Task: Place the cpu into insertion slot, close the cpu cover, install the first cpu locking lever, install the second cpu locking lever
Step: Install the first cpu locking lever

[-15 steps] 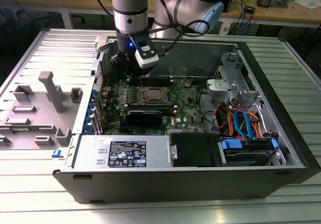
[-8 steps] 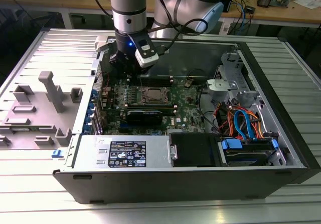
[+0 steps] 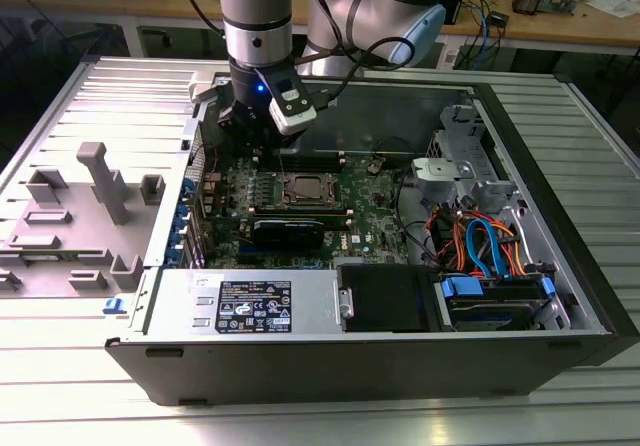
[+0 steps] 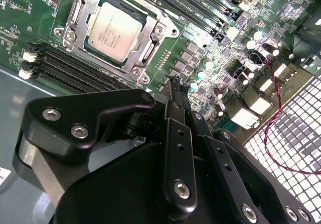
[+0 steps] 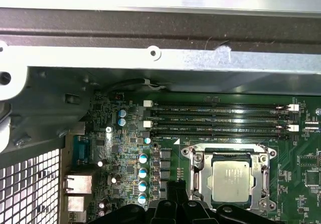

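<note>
The cpu lies flat in the insertion slot on the green board, its silver top showing in both wrist views. The cpu cover is down around it as a metal frame, with the chip showing through its window. My gripper hangs above the board beside the socket, a short way off it and touching nothing. Its black fingers meet at the tips, shut and holding nothing. In the exterior view the gripper sits low inside the case, towards the exterior view's left of the socket.
Long black memory slots run beside the socket. The case's metal wall stands close behind the board. Coloured cables and a drive bay fill the exterior view's right of the case. A grey fixture lies outside on the exterior view's left.
</note>
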{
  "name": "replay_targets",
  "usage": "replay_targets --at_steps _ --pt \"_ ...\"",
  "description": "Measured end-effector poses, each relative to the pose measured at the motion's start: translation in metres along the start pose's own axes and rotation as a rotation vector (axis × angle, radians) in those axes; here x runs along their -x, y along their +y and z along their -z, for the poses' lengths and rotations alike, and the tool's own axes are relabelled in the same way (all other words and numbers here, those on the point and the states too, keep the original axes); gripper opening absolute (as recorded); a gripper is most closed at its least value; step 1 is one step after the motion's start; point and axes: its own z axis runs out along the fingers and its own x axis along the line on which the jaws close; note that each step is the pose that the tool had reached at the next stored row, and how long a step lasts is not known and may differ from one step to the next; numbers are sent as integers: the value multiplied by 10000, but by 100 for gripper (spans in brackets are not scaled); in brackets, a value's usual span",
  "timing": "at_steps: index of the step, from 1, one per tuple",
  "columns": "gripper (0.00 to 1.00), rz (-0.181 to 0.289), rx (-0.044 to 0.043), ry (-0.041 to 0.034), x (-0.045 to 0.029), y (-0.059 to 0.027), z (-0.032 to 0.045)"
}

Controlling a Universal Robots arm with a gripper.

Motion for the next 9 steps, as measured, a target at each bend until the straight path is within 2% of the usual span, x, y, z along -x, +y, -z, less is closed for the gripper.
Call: replay_targets --at_steps 9 --pt "11 77 -7 0 -3 32 -1"
